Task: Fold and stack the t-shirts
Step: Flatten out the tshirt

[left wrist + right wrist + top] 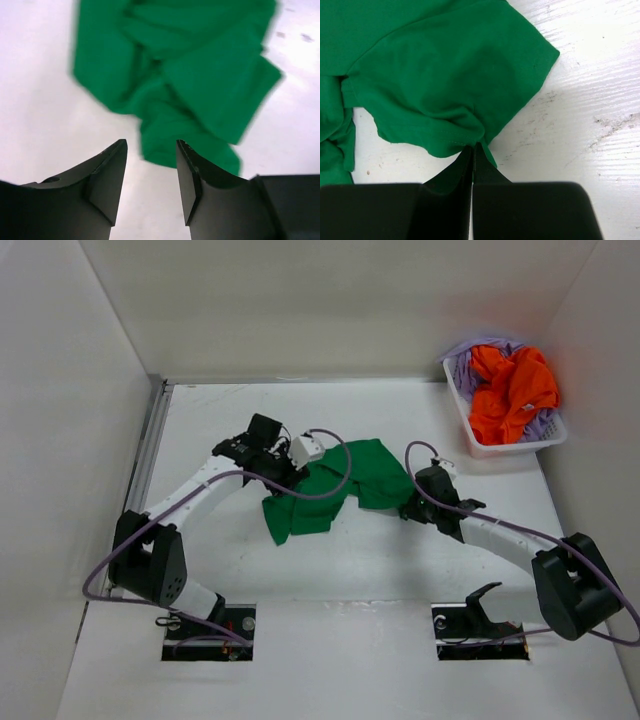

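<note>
The green t-shirt (340, 490) lies crumpled in the middle of the table. My right gripper (473, 146) is shut on the hem at the green t-shirt's (445, 75) right edge. In the left wrist view my left gripper (150, 145) hangs open just off the green t-shirt (180, 75), with bare table between its fingers (112, 172). From above, the left gripper (285, 468) sits at the shirt's upper left and the right gripper (408, 508) at its right side. The orange t-shirt (512, 390) lies on top of the lavender one (470, 362) in the basket.
A white mesh basket (505, 448) stands at the back right corner. White walls close in the table on the left, back and right. A metal rail (150, 440) runs along the left edge.
</note>
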`<state>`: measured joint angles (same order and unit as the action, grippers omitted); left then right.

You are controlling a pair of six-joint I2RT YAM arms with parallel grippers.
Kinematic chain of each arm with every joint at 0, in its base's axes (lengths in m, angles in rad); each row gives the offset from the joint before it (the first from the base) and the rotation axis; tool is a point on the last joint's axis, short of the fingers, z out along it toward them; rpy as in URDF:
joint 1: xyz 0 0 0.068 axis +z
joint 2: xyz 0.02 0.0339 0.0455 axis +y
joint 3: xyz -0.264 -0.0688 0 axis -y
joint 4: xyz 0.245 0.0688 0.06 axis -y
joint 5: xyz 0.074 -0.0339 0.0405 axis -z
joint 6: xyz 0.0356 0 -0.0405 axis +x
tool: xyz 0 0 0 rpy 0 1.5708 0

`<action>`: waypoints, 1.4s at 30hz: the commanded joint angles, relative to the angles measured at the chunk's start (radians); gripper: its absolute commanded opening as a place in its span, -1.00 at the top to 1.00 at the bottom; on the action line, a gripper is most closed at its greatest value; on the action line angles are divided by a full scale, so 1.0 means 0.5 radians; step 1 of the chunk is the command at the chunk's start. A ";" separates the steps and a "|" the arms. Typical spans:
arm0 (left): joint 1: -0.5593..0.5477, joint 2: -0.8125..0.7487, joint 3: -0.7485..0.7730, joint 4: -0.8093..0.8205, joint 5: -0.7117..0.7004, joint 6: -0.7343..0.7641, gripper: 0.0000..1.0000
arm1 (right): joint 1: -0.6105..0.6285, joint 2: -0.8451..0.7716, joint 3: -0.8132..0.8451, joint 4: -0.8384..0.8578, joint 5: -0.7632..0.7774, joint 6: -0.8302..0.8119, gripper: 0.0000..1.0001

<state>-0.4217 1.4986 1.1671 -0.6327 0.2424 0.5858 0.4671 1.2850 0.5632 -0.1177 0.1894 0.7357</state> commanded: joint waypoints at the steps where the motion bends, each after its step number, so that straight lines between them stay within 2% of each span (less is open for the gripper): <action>1: -0.115 0.009 -0.202 -0.152 0.282 -0.107 0.18 | 0.018 0.019 0.088 0.110 -0.029 -0.039 1.00; 6: -0.177 0.150 -0.273 -0.122 0.374 -0.245 0.14 | 0.018 -0.002 0.067 0.116 -0.017 -0.036 1.00; 12: -0.149 0.334 -0.174 -0.023 0.411 -0.398 0.05 | 0.030 0.001 0.049 0.128 -0.014 -0.017 1.00; 20: -0.247 0.454 -0.159 0.075 0.402 -0.521 0.06 | 0.034 -0.063 0.009 0.128 -0.005 -0.005 1.00; 22: -0.229 0.460 -0.162 0.106 0.396 -0.558 0.20 | 0.034 -0.085 0.000 0.128 -0.008 -0.011 1.00; 25: -0.213 0.430 -0.141 0.121 0.393 -0.610 0.68 | 0.034 -0.112 -0.004 0.125 -0.011 -0.020 1.00; 29: -0.171 0.265 -0.055 0.090 0.289 -0.592 0.93 | -0.018 -0.216 0.057 0.067 -0.011 -0.084 1.00; 33: -0.015 0.010 0.126 0.014 0.108 -0.433 1.00 | -0.199 -0.446 0.315 -0.163 0.017 -0.277 1.00; 37: 0.249 -0.153 0.475 -0.091 -0.116 -0.154 1.00 | -0.441 -0.683 0.759 -0.430 0.069 -0.566 1.00; 42: 0.544 -0.267 0.862 -0.143 -0.380 0.144 1.00 | -0.623 -0.729 1.370 -0.694 0.066 -0.879 1.00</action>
<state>-0.1951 1.4338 1.5116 -0.6670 0.1616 0.5247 0.1749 0.9470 1.1095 -0.3691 0.2020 0.4374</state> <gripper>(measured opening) 0.036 0.011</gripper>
